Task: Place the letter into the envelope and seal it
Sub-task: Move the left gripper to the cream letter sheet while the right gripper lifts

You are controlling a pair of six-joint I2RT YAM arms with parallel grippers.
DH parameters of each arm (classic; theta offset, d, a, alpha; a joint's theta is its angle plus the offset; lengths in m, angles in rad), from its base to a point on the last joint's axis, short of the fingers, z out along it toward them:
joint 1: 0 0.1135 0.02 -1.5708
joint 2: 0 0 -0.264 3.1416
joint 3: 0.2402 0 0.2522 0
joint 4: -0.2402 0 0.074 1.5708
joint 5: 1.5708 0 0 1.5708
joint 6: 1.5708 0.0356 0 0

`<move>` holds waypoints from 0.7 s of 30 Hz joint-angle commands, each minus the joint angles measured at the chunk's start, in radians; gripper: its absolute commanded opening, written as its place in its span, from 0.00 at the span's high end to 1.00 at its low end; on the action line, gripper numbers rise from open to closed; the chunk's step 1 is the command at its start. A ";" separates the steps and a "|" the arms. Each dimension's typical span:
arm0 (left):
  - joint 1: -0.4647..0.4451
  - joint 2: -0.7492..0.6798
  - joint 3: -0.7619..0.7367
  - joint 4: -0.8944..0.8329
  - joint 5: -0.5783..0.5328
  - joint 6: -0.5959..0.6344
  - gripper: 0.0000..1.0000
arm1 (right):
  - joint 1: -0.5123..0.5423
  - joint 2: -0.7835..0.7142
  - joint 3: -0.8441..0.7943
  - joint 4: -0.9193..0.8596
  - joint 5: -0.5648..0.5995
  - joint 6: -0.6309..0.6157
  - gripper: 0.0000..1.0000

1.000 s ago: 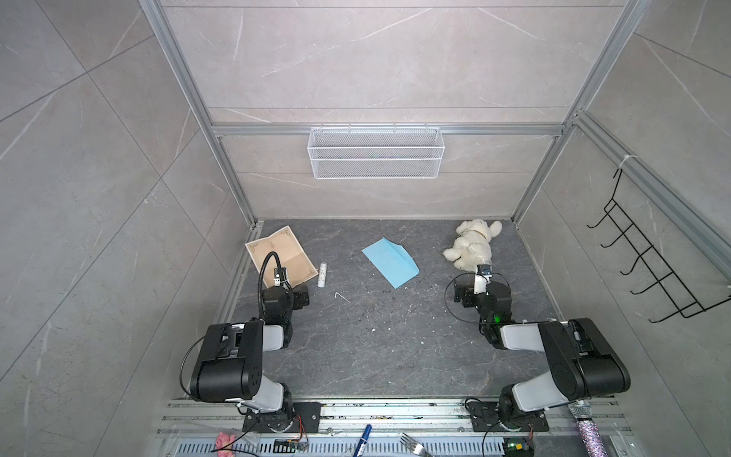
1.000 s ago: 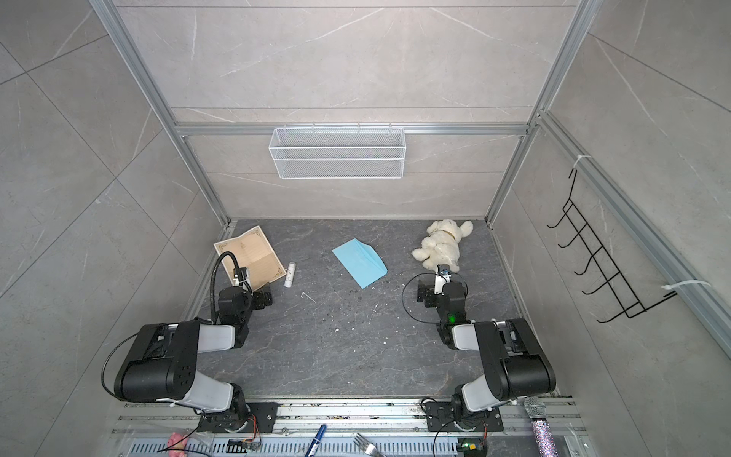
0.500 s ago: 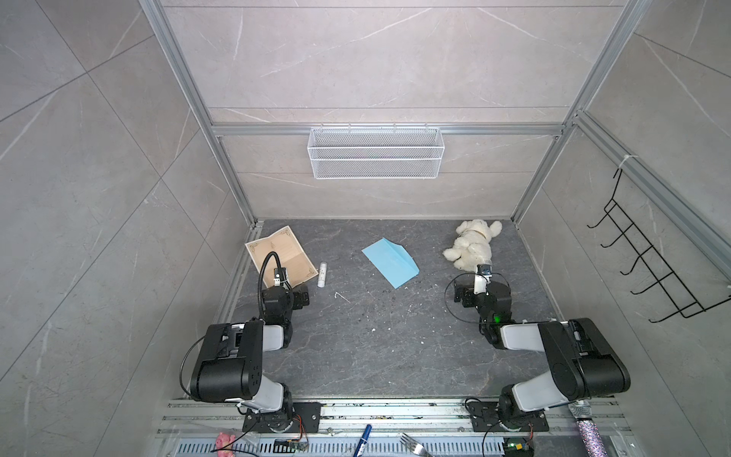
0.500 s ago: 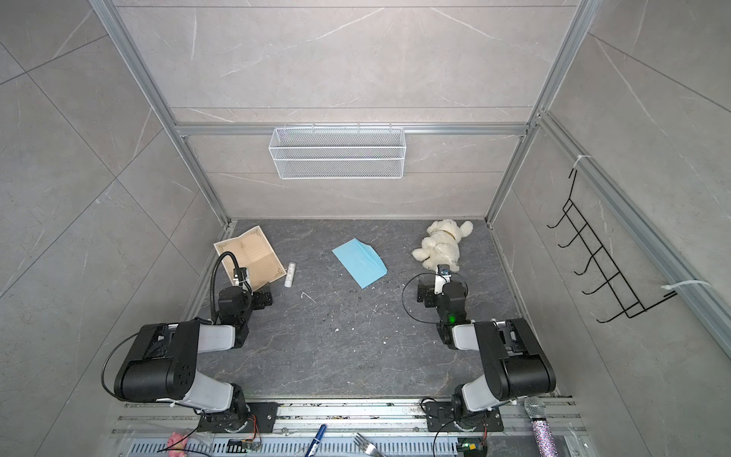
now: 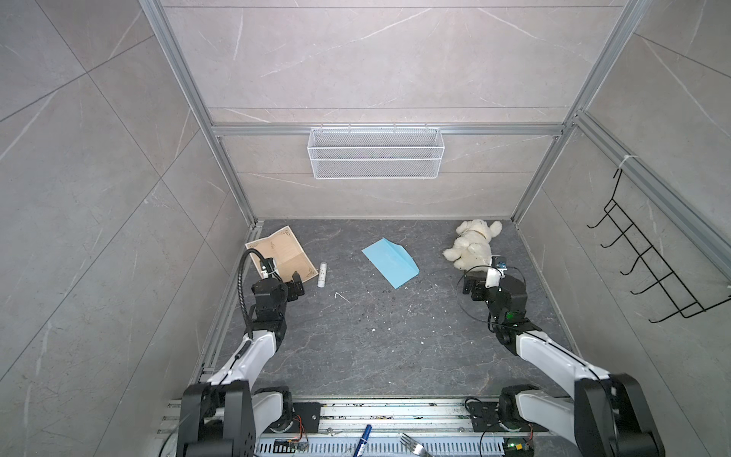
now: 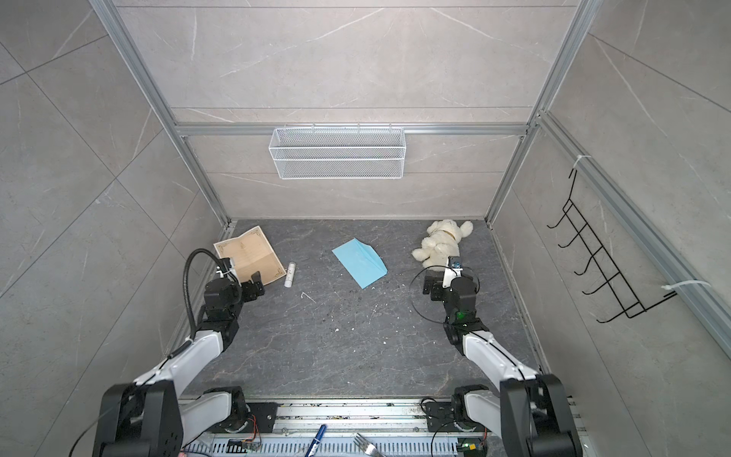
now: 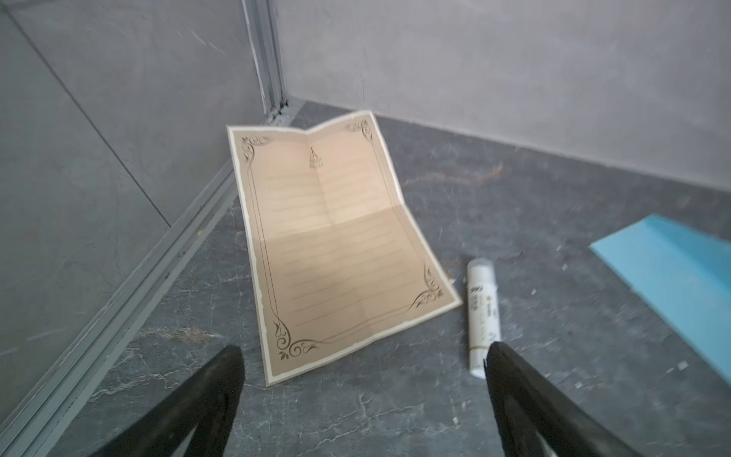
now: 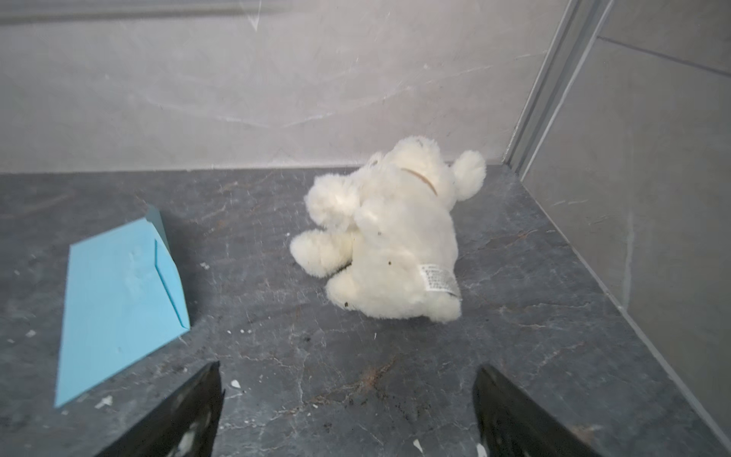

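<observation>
Fingers (image 7: 221, 376) of left gripper (image 7: 362, 354) and right gripper (image 8: 348, 370) spread wide, empty. Tan ornamented paper letter (image 5: 283, 255), far-left tabletop (image 5: 375, 340) corner; light blue paper envelope (image 5: 389, 261), toward far edge, centre; white plush bear (image 5: 472, 245), far-right corner; white tube (image 5: 322, 275) beside letter.

Tan letter (image 5: 283, 253) unfolded, creased, far-left corner; light blue envelope (image 5: 391, 262) flat, mid-floor.

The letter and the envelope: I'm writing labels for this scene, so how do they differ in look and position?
Colour: the letter is tan with dark corner flourishes; the envelope is plain light blue.
Shape: the letter is a broad, creased open sheet; the envelope is narrower.
Place: the letter lies by the left wall; the envelope lies nearer the middle, further right.
Both are paper, askew on the table, unheld.
</observation>
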 commanded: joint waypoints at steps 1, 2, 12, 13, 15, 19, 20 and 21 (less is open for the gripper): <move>-0.006 -0.114 0.035 -0.213 -0.010 -0.198 0.02 | -0.003 -0.125 0.074 -0.278 -0.009 0.089 0.01; -0.007 -0.146 0.040 -0.248 -0.010 -0.236 0.01 | -0.003 -0.163 0.088 -0.314 -0.026 0.104 0.01; -0.005 -0.310 0.071 -0.527 -0.050 -0.386 0.00 | -0.003 -0.300 0.125 -0.464 -0.214 0.258 0.01; -0.006 -0.319 0.070 -0.544 -0.065 -0.399 0.00 | -0.003 -0.297 0.124 -0.461 -0.236 0.270 0.01; -0.003 -0.336 0.049 -0.541 -0.075 -0.418 0.00 | -0.003 -0.279 0.127 -0.455 -0.290 0.284 0.01; 0.004 -0.322 0.028 -0.515 -0.067 -0.436 0.00 | -0.003 -0.232 0.149 -0.464 -0.376 0.303 0.01; 0.007 -0.307 0.026 -0.509 -0.065 -0.444 0.00 | -0.003 -0.223 0.152 -0.461 -0.396 0.309 0.01; 0.011 -0.291 0.028 -0.508 -0.059 -0.454 0.00 | -0.003 -0.218 0.157 -0.463 -0.414 0.313 0.01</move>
